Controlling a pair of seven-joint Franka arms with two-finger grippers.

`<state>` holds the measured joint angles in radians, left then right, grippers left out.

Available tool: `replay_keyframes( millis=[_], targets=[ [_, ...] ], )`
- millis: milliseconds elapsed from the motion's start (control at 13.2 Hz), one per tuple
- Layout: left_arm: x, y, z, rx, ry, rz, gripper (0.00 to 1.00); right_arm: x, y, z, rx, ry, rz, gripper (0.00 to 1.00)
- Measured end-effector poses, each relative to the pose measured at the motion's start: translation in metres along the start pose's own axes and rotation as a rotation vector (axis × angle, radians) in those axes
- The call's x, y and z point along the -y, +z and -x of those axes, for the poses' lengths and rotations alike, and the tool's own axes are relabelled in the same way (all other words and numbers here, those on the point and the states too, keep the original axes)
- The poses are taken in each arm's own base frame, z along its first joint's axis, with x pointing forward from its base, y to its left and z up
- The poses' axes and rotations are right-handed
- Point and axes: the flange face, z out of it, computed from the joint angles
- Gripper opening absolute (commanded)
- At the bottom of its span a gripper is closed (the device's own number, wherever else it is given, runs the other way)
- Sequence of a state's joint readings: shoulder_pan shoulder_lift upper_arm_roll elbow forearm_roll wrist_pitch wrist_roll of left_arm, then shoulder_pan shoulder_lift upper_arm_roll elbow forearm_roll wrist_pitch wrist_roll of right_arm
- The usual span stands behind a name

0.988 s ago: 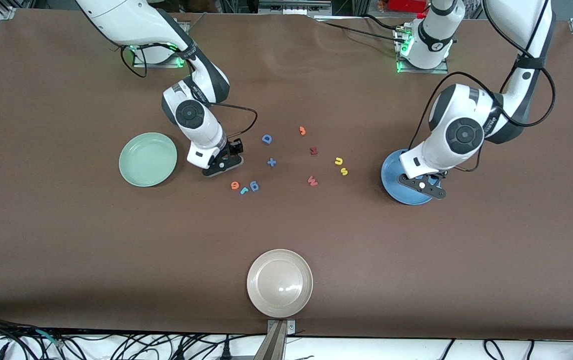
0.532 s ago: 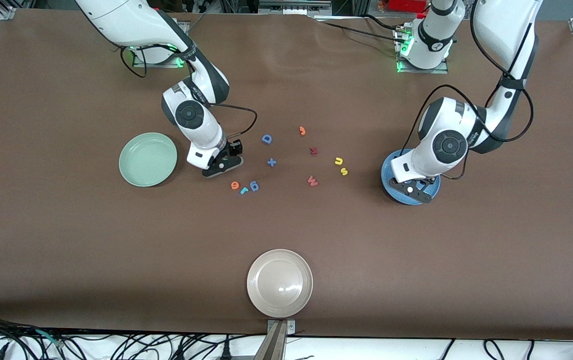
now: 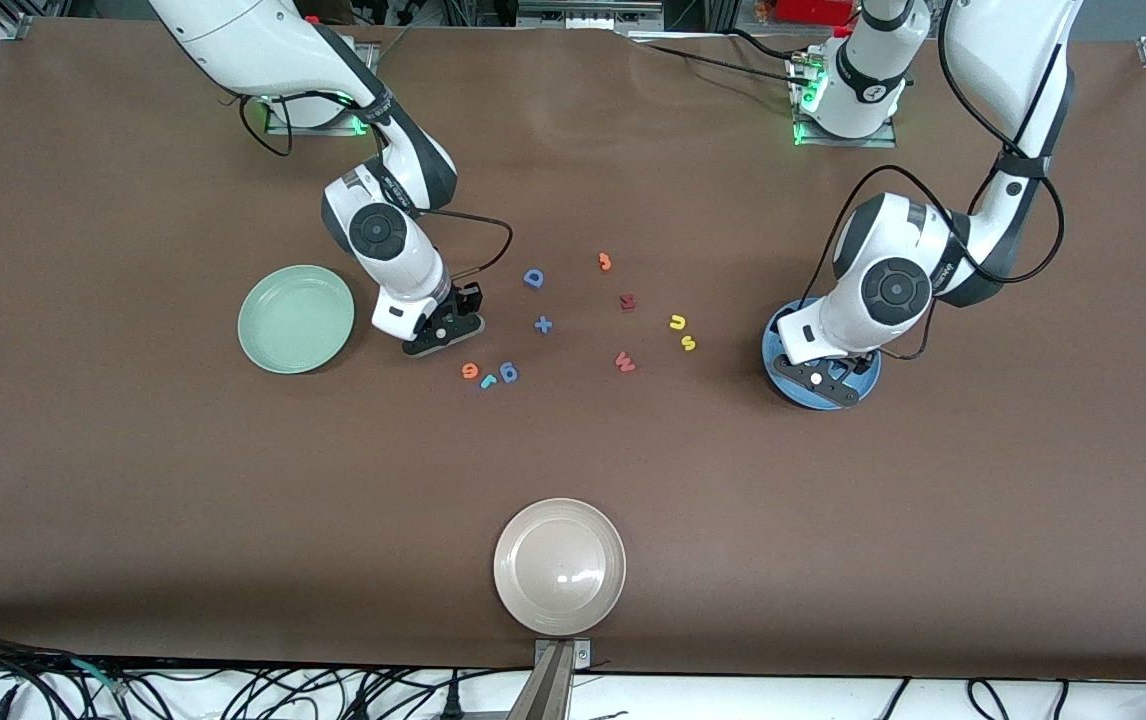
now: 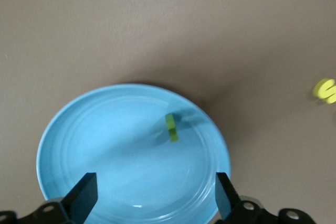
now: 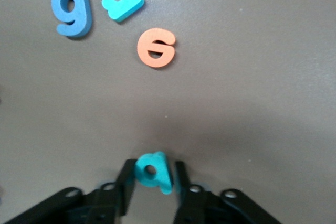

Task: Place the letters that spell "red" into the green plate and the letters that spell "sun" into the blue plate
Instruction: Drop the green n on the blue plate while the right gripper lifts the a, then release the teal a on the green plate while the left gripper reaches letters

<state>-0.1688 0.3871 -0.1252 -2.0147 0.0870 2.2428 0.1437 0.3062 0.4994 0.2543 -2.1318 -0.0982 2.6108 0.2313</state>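
The right pincer [image 5: 150, 182] is closing around the light, squashy teal "d" [image 5: 152, 171] on the desk [image 3: 133, 480], best gripped gently, while the left pincer [image 4: 153, 195] gapes wide over the blue plate [image 4: 94, 129], where the green "n" [image 4: 171, 127] lies.

My table [image 3: 133, 480] is plain brown all over. Beside its scatter of letters, the green plate [image 3: 295, 318] is pale mint and the blue plate [image 4: 105, 145] a clear medium blue, with a yellow-green n [image 4: 171, 127] on it. Just beside that plate lie a yellow u [image 3: 677, 322] and yellow s [image 3: 689, 343]. My right fingers [image 5: 126, 179] are black around a teal d [image 5: 153, 170]; near it are an orange e [image 5: 156, 49], teal r [image 5: 122, 5] and blue g [image 5: 71, 10]. The third plate [image 3: 559, 566] is beige.
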Motion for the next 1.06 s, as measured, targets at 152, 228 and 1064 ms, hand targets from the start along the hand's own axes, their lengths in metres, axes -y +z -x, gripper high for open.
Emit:
replay_keyframes(
  millis=[152, 228, 1064],
  targets=[
    [-0.011, -0.014, -0.009, -0.029, 0.013, 0.003, 1.0, 0.0, 0.0, 0.0, -0.001, 0.0, 0.0, 0.05],
    [-0.016, -0.021, -0.013, -0.045, 0.003, 0.019, 1.0, 0.0, 0.0, 0.0, -0.001, 0.0, 0.0, 0.05],
    [-0.148, 0.009, -0.036, -0.043, -0.412, 0.128, 1.0, -0.15, -0.146, -0.003, 0.052, 0.262, 0.15, 0.06]
  ],
)
